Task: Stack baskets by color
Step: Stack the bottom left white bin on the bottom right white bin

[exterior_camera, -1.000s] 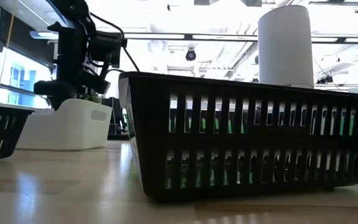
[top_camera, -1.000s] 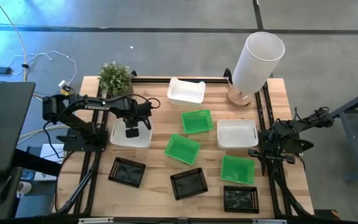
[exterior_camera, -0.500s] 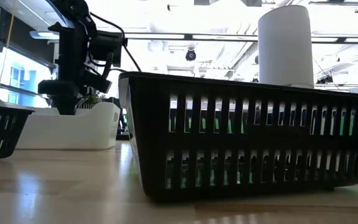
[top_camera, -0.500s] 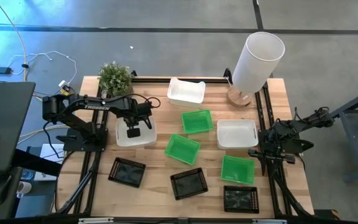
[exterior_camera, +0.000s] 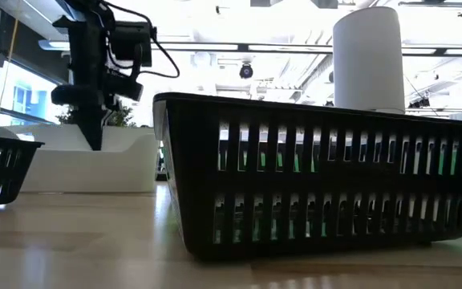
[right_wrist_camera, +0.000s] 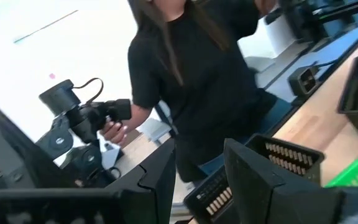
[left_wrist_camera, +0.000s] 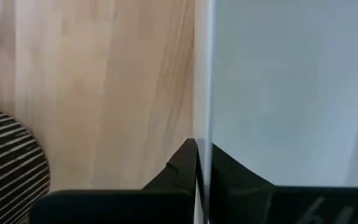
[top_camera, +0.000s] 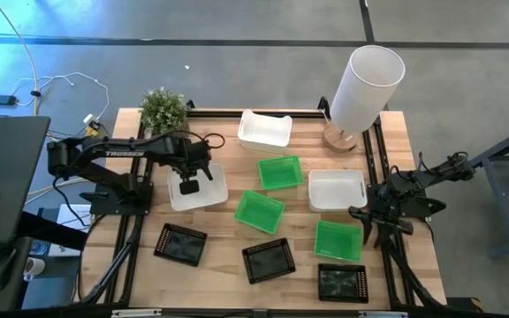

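My left gripper point(top_camera: 188, 181) points down at the table's left and is shut on a white basket point(top_camera: 200, 187). The low view shows this gripper point(exterior_camera: 95, 143) over the same basket point(exterior_camera: 62, 164). Two more white baskets lie far point(top_camera: 265, 129) and right point(top_camera: 337, 190). Three green baskets point(top_camera: 280, 172), point(top_camera: 259, 211), point(top_camera: 338, 240) sit mid-table. Three black ones point(top_camera: 181, 244), point(top_camera: 268, 261), point(top_camera: 343, 283) lie along the near side. My right gripper point(top_camera: 367, 219) waits open at the right edge, on nothing. My left gripper pinches one thin side wall of the white basket at its rim point(left_wrist_camera: 202, 93), one finger point(left_wrist_camera: 179, 171) outside over the table and the other inside the basket. The fingers come from above, pointing down. I cannot tell whether the basket is lifted clear of the table.
A tall white cylinder point(top_camera: 367, 84) stands on a wooden base at the far right corner. A small potted plant point(top_camera: 163, 110) stands at the far left corner. In the right wrist view, a person point(right_wrist_camera: 185, 81) in black stands beyond the table.
My left gripper has risen a little and drawn toward the table's right. The white basket has gone with it, shifting right along the table and turning slightly. My right arm has moved a little.
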### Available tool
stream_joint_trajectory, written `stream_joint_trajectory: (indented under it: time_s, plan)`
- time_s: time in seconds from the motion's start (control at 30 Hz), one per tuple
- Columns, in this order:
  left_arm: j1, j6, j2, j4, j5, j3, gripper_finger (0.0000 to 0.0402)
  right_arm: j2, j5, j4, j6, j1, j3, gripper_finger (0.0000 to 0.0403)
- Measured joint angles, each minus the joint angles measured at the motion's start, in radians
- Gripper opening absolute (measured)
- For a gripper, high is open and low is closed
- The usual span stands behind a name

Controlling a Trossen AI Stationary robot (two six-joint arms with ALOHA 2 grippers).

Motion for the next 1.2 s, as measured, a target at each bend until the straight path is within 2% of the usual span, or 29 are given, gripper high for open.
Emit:
stream_joint_trajectory:
  time_s: [0.27, 0.6, 0.9, 1.2]
  plan:
    - [-0.001, 0.000, -0.088, -0.003, 0.010, 0.000, 0.0000, 0.000, 0.000, 0.000, 0.000, 0.000, 0.000, 0.0124]
    - [-0.040, -0.022, -0.107, -0.014, 0.011, 0.015, 0.0000, 0.000, 0.000, 0.001, 0.005, 0.000, 0.000, 0.0124]
    - [-0.096, -0.053, -0.107, -0.077, 0.002, 0.121, 0.0000, 0.000, -0.001, 0.000, 0.156, 0.000, 0.000, 0.0124]
    - [-0.112, -0.092, -0.107, -0.080, -0.017, 0.194, 0.0000, 0.000, 0.027, -0.001, 0.036, 0.000, 0.000, 0.0124]
